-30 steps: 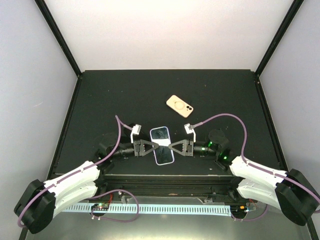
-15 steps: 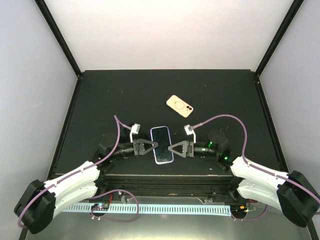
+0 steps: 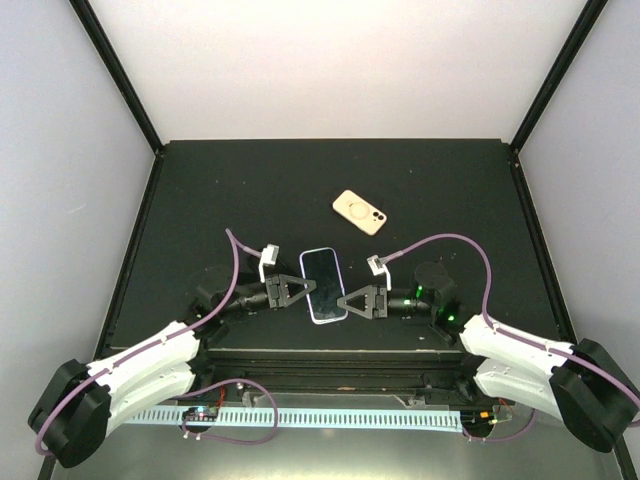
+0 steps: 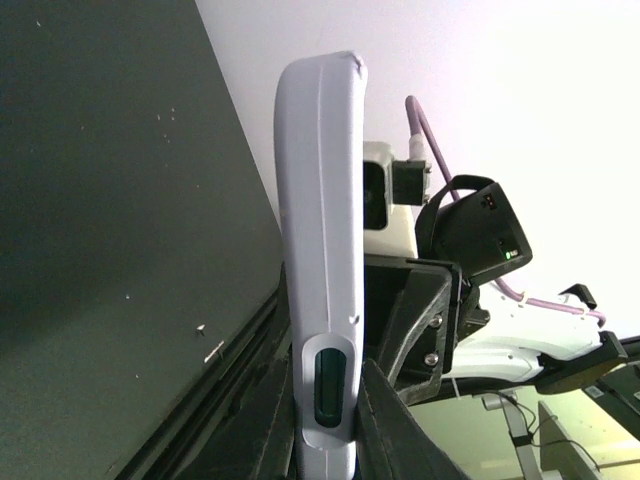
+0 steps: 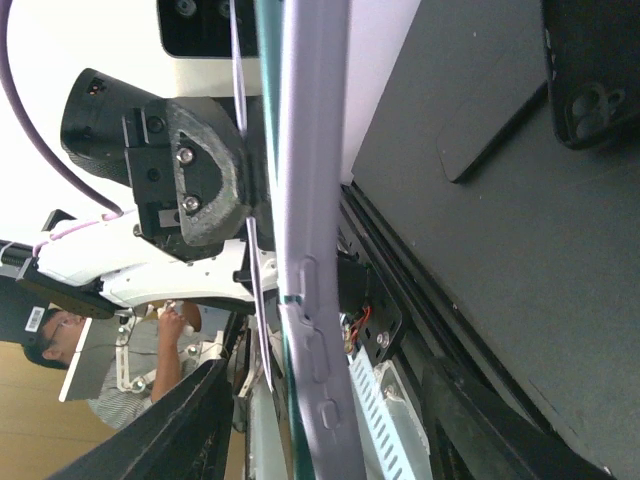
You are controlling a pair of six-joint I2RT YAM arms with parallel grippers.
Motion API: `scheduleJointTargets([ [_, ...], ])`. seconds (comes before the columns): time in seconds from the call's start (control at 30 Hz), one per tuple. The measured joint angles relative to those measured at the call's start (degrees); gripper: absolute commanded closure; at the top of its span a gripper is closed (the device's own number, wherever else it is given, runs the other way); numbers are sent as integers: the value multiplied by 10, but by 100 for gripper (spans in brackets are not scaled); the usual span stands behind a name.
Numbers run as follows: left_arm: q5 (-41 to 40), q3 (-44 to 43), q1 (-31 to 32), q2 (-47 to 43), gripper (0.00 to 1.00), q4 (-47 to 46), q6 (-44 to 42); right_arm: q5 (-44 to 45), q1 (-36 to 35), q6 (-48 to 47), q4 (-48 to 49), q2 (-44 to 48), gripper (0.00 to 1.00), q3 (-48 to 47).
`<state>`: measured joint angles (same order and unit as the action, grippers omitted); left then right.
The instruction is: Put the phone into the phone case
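Observation:
A phone (image 3: 322, 285) with a dark screen and lavender rim hangs above the near middle of the table, slightly tilted. My left gripper (image 3: 306, 289) is shut on its left edge. In the left wrist view (image 4: 325, 390) both fingers press the lavender edge (image 4: 320, 250). My right gripper (image 3: 345, 303) is at the phone's lower right edge. In the right wrist view (image 5: 320, 410) its jaws stand wide apart with the lavender edge (image 5: 315, 230) between them, untouched. A beige phone case (image 3: 359, 212) with a ring mark and camera cutout lies flat farther back.
The black table mat (image 3: 220, 200) is bordered by a raised black frame (image 3: 140, 250). White walls stand at the back and sides. Purple cables (image 3: 455, 245) loop over both arms. A white perforated rail (image 3: 300, 417) runs below the near edge.

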<state>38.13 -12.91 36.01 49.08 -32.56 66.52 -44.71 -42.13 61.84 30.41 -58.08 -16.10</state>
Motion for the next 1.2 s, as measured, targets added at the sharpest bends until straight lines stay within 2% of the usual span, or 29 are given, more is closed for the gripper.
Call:
scheduleJointTargets([
  [0.17, -7, 0, 0, 0, 98, 5, -8, -7, -2, 15, 13, -9, 75, 14],
  [0.27, -15, -2, 0, -3, 98, 29, -19, -10, -2, 23, 17, -10, 89, 16],
  [0.37, -23, -15, 0, -12, 98, 66, -34, -13, -2, 29, 23, -8, 99, 18],
  [0.57, -26, -41, 1, -26, 98, 116, -65, -11, -3, 34, 33, 2, 99, 18],
  [0.73, -25, -41, 1, -26, 98, 120, -66, -10, -3, 39, 30, 2, 78, 18],
  [0.97, -11, -39, 0, -34, 98, 120, -70, 12, -3, 2, -44, 29, 40, 2],
  [1.1, 17, -37, 0, -49, 98, 120, -70, 37, -3, -37, -104, 68, 29, -27],
  [1.2, 42, -36, 0, -57, 99, 120, -70, 51, -3, -60, -134, 88, 25, -48],
])
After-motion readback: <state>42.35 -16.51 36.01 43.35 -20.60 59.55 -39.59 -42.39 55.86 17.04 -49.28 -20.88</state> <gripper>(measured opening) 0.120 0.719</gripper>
